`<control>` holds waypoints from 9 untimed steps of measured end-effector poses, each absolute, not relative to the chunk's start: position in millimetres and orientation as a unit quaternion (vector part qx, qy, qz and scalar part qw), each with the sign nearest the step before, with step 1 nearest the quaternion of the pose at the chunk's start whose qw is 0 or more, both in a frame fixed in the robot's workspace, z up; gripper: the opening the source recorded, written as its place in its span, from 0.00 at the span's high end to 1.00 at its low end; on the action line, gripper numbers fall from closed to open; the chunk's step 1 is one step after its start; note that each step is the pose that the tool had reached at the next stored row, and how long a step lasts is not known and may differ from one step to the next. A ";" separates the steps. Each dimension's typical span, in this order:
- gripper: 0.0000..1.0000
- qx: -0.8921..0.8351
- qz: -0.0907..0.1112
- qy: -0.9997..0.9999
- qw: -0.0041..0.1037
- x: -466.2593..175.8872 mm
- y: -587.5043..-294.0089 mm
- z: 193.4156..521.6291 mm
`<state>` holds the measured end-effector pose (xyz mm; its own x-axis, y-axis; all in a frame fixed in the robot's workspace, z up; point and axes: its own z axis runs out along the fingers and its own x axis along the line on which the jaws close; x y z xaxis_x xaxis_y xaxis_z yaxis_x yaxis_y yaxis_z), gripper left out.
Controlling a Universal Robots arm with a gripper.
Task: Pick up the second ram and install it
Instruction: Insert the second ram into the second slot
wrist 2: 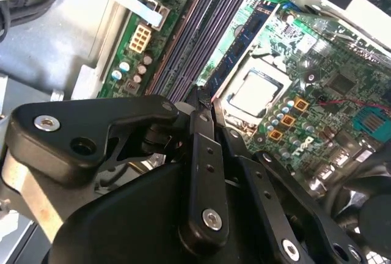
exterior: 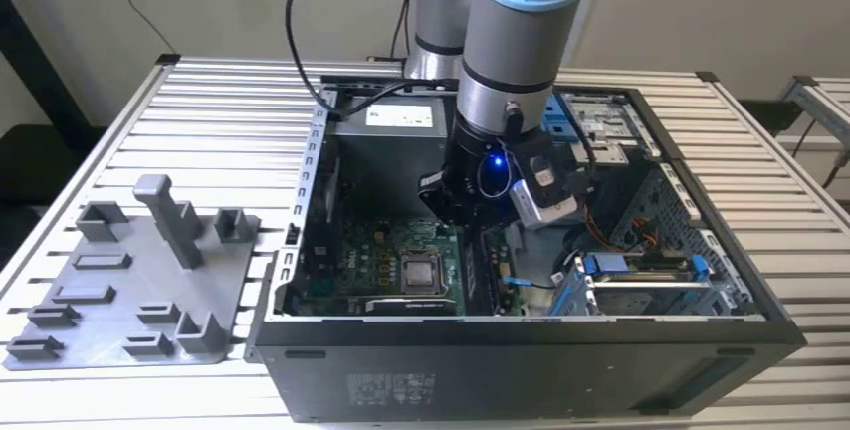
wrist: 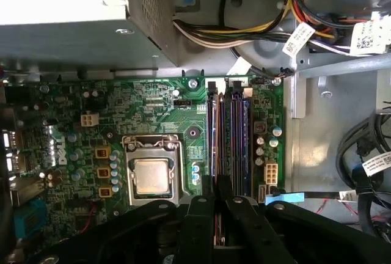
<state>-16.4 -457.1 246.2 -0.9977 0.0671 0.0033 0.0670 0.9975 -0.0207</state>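
Note:
My gripper [exterior: 461, 223] reaches down inside the open computer case [exterior: 531, 360], over the memory slots [wrist: 239, 135] beside the processor socket [wrist: 151, 175]. In both wrist views its black fingers [wrist: 198, 221] stand pressed close together on a thin dark board, the second ram [wrist 2: 243, 36]. The ram [wrist: 212, 142] stands on edge and runs along the slot nearest the socket. I cannot tell whether it is seated in that slot. The gripper [wrist 2: 200, 100] sits at the near end of the board, and the neighbouring long dark slots [wrist 2: 189, 44] lie parallel beside it.
The power supply box [wrist: 61, 1] and a bundle of cables [wrist: 244, 32] sit just beyond the slots. A drive cage [exterior: 638, 281] fills the case at the exterior view's right. A grey holder plate [exterior: 119, 281] with upright blocks lies on the slatted table outside the case.

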 end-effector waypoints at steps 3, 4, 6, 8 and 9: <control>0.86 -0.034 0.010 -0.999 0.002 -16.2 -457.4 245.3; 0.86 -0.034 0.010 -0.999 0.002 -16.0 -457.6 244.8; 0.86 -0.034 0.010 -0.999 0.002 -15.8 -457.9 243.7; 0.86 -0.035 0.010 -0.999 0.002 -15.5 -458.3 242.3; 0.86 -0.035 0.010 -0.999 0.002 -15.4 -458.6 241.5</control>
<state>-15.4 -458.6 241.5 -0.9976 0.0697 0.0033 0.0696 0.9974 -0.0206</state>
